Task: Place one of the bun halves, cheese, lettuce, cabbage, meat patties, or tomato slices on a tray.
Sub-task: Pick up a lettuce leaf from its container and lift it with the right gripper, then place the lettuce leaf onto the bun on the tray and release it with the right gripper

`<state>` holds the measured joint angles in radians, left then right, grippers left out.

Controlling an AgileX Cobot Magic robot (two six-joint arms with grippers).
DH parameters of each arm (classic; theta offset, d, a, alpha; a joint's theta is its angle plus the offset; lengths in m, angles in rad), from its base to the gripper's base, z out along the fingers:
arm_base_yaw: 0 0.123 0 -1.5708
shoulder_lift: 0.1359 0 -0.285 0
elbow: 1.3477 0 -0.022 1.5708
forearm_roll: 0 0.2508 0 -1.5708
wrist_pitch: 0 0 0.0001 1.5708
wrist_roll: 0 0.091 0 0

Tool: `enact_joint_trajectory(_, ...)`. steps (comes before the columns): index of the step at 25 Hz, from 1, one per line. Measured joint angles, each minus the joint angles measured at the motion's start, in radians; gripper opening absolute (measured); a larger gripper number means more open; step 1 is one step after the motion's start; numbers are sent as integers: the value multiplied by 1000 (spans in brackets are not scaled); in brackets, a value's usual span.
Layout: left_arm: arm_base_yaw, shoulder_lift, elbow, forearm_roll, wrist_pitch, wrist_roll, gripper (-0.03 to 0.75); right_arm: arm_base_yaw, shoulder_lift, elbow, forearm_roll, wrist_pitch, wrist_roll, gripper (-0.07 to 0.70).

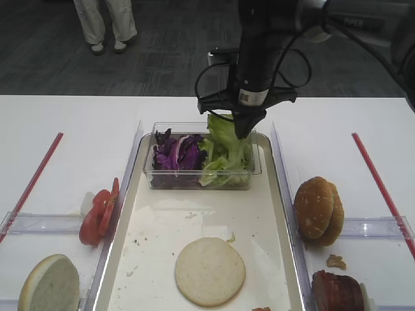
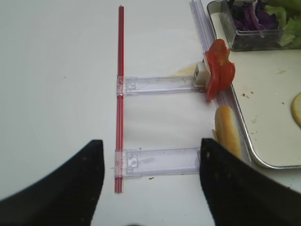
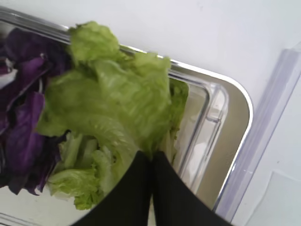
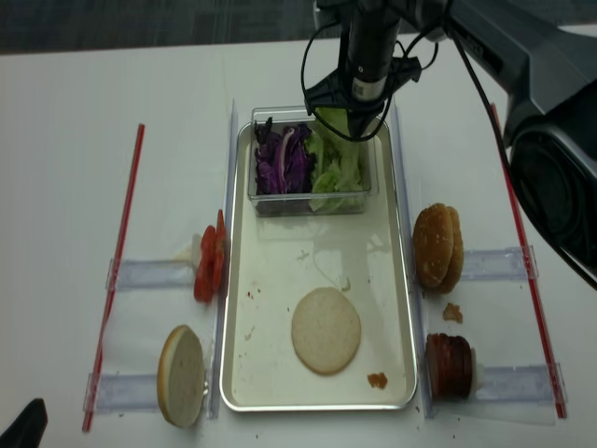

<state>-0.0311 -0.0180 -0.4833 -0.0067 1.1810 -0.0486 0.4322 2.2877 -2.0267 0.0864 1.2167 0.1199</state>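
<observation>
The tray (image 1: 123, 259) is sitting mid-counter, a clear tub (image 1: 256, 170) at its far end. The lettuce (image 3: 113, 99) is hanging over that tub, pinched at one edge by the right tool (image 3: 151, 162), its tips pressed together. It looks light, limp and tearable (gripping nearer the paler rib seems safer). The left tool (image 2: 150, 179) is spread, holding nothing. A small label on the right arm is unreadable.

Cabbage (image 1: 174, 153) lies left of lettuce (image 1: 224, 152) in the tub (image 1: 201, 179) on the tray (image 1: 146, 223).

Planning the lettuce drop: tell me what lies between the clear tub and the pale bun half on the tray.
Only bare cream tray floor with crumbs separates the clear plastic tub from the round pale bun half, in the exterior high view.
</observation>
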Motion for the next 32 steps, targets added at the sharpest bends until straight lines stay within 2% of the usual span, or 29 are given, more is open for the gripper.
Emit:
enact_joint_trajectory(15, 0, 0, 0, 0, 0, -1, 421, 0, -37, -31, 16, 16, -42, 34)
enact_joint_trajectory(32, 0, 0, 0, 0, 0, -1, 421, 0, -86, -31, 115, 19, -51, 34)
